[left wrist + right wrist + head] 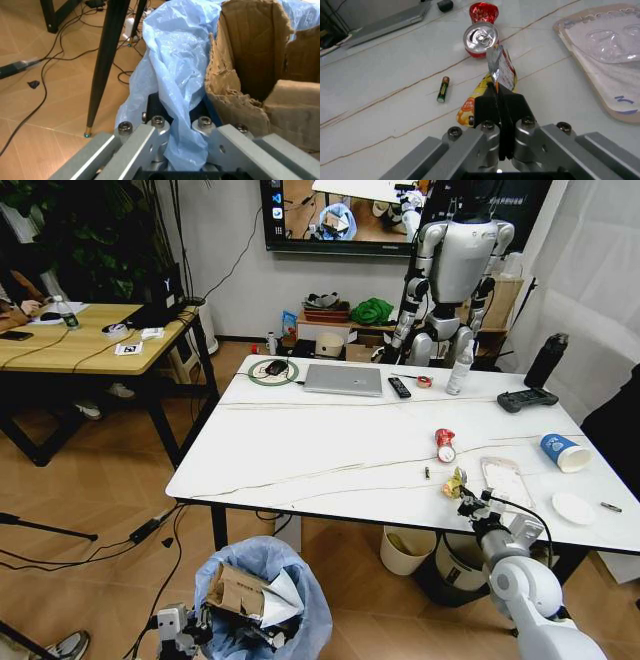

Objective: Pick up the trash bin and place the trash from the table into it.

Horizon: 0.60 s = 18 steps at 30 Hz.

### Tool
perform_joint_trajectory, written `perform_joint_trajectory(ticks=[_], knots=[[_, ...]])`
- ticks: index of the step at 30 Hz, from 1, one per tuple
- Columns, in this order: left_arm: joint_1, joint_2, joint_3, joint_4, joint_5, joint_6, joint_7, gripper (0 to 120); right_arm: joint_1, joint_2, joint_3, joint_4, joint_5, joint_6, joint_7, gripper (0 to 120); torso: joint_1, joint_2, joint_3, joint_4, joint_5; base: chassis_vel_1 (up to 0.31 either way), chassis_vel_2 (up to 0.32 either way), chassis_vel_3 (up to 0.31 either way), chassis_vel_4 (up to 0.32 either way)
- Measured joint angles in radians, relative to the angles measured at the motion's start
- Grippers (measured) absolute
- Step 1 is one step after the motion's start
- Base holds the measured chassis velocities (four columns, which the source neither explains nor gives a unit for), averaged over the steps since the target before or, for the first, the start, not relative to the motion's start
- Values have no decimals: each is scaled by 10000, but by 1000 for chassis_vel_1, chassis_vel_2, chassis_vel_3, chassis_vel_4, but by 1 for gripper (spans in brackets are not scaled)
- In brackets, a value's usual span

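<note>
The trash bin (265, 595) sits low before the table (330, 450), torn cardboard (240, 592) inside. Left wrist view: left pincer (181, 129) clamped on its blue liner. Right wrist view: right pincer (499, 103) pinching the yellow wrapper (492, 90) beside the red can (481, 35) and a battery (442, 89).

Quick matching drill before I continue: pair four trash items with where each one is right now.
Items:
1. torn cardboard box
2. yellow wrapper
3. crushed red can
4. blue paper cup

Places:
A. lying on its side near the table's right edge
B. pinched in the right gripper's fingers
C. inside the trash bin
D. loose on the table beyond the wrapper

Pairs: 1-C, 2-B, 3-D, 4-A
</note>
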Motion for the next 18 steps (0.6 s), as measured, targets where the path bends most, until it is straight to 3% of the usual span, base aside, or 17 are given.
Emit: perform_joint_trajectory(ticks=[12, 18], knots=[[-141, 290, 198, 135, -129, 73, -17, 0, -634, -39, 117, 555, -136, 436, -486, 0, 0, 0, 0, -1, 0, 0, 0, 0, 0], [-175, 453, 214, 138, -227, 118, -33, 0, -837, -707, -245, 1055, 82, 962, -940, 0, 0, 0, 0, -1, 0, 0, 0, 0, 0]])
